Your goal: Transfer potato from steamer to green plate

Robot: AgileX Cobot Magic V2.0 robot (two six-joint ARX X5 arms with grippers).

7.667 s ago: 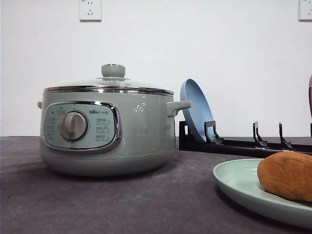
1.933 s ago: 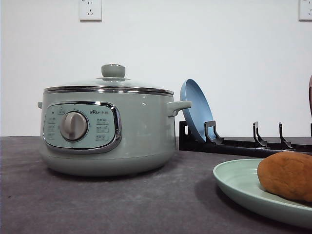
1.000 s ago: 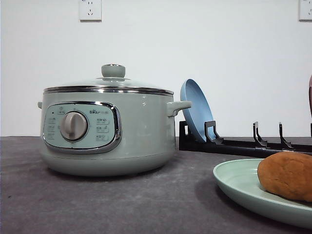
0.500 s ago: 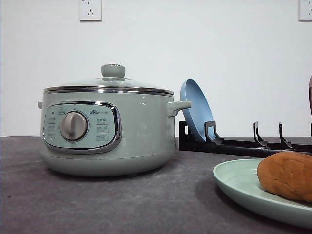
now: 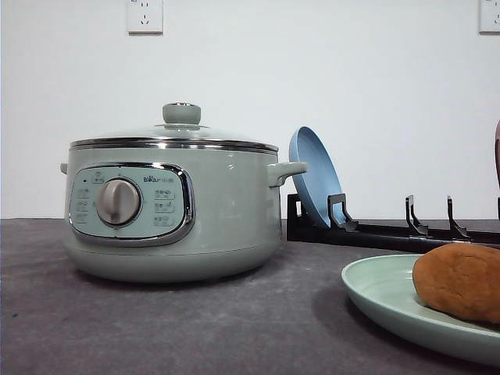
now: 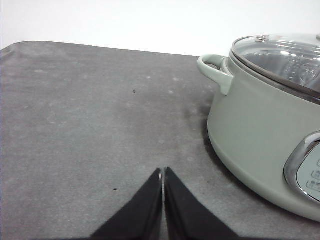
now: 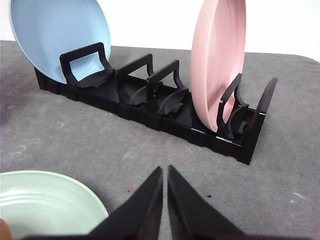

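Potato (image 5: 461,281) is lying on the green plate (image 5: 375,293) at the near right of the worktop (image 5: 234,328), resting against the plate's shallow inner surface; its right end is running out of the front view. Steamer (image 5: 172,207) is sitting well apart at the left, glass lid (image 6: 285,57) seated on the chrome rim, knob on top. Behind, at the far right, a black dish rack (image 7: 165,107) is holding a blue plate (image 7: 55,35) and a pink plate (image 7: 217,60) on edge. Left gripper (image 6: 163,175) is hanging low over bare worktop just left of the steamer, its black fingers pressed together with nothing between them. Right gripper (image 7: 165,172) is pointing toward the rack, near the green plate's rim (image 7: 60,192), fingers likewise closed and empty. Judging the task as finished as things lie: potato on plate, pot covered. On handling: the potato is looking firm, dense, moderately heavy for its size; the rough matte skin should be giving good friction. If steamed, the flesh may be softening, so a hard pinch could be splitting the skin. Best hold would be across the short middle, fingers straddling the widest girth, not the tapering ends, where it could be rolling or squirting out.
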